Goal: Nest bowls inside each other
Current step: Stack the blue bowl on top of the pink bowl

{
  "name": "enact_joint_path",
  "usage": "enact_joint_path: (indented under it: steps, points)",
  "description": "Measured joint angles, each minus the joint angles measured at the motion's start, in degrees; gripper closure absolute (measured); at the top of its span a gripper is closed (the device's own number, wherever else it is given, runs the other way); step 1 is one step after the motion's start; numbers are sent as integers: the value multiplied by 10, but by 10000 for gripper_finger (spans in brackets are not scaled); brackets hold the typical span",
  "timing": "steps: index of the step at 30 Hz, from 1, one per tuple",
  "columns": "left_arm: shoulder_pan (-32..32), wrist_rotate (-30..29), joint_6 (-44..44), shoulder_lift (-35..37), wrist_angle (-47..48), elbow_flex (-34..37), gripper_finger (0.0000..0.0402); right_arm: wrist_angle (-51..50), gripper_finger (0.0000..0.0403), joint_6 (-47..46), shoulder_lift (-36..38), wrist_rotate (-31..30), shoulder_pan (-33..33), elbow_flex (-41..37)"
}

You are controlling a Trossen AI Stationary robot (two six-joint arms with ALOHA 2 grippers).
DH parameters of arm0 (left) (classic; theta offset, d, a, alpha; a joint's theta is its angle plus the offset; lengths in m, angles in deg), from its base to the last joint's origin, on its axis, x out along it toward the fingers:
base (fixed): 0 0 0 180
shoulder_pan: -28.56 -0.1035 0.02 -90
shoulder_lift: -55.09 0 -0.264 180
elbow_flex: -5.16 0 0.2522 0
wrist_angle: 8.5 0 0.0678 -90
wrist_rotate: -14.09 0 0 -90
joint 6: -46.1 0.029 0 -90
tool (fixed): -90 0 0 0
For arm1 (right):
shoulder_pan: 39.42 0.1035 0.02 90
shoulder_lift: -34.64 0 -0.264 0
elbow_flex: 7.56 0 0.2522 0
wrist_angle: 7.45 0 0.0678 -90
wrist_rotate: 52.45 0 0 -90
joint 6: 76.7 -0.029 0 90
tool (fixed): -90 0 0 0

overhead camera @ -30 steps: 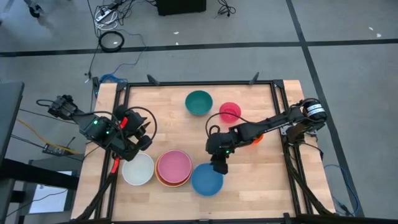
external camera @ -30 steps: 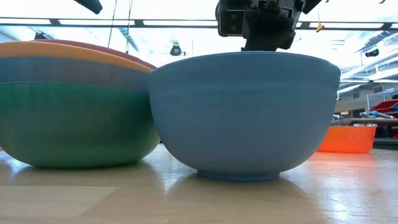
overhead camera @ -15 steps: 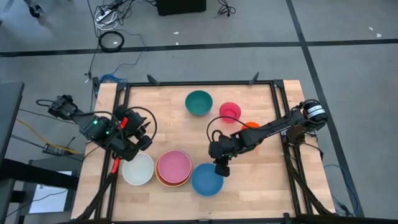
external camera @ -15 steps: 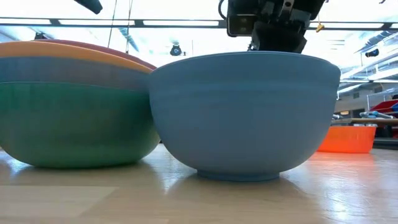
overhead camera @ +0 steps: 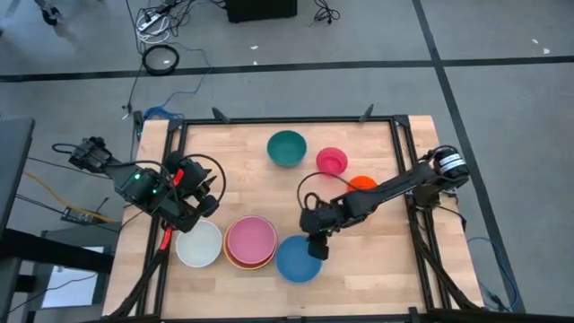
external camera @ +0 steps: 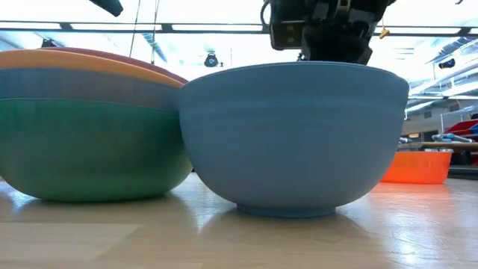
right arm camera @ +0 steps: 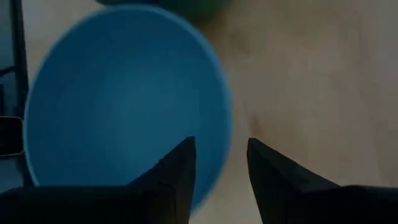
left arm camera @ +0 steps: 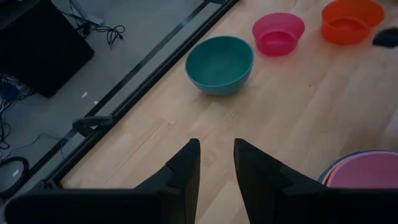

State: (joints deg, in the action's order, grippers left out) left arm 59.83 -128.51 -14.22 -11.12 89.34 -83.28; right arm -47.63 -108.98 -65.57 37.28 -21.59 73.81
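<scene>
the right pincer (overhead camera: 317, 250) hangs with fingers apart over the rim of the blue bowl (overhead camera: 298, 259) at the near edge of the wooden bench (overhead camera: 251, 170), while the left pincer (overhead camera: 199, 208), parted and empty, waits beside the white bowl (overhead camera: 198, 244).

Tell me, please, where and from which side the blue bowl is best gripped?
Probably by its rim, from above: the blue bowl sits upright with its mouth open, and its thin wall fits between two fingers. The right gripper hovers over the rim's far-right edge, jaws apart.
</scene>
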Motion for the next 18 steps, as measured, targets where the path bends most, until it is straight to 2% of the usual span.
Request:
enact_joint_path:
  steps: [10, 12, 16, 18]
  points:
    - [0, 1, 0, 0, -1, 0, 296, 6, 280, -11, -57, -8, 5, -2]
    - [0, 1, 0, 0, -1, 0, 296, 17, 302, -10, -60, -9, 2, -1]
    - [0, 2, 0, 0, 0, 0, 296, 17, 385, 20, -60, -2, -4, -1]
    - [0, 2, 0, 0, 1, 0, 296, 17, 393, 22, -56, -5, -3, -1]
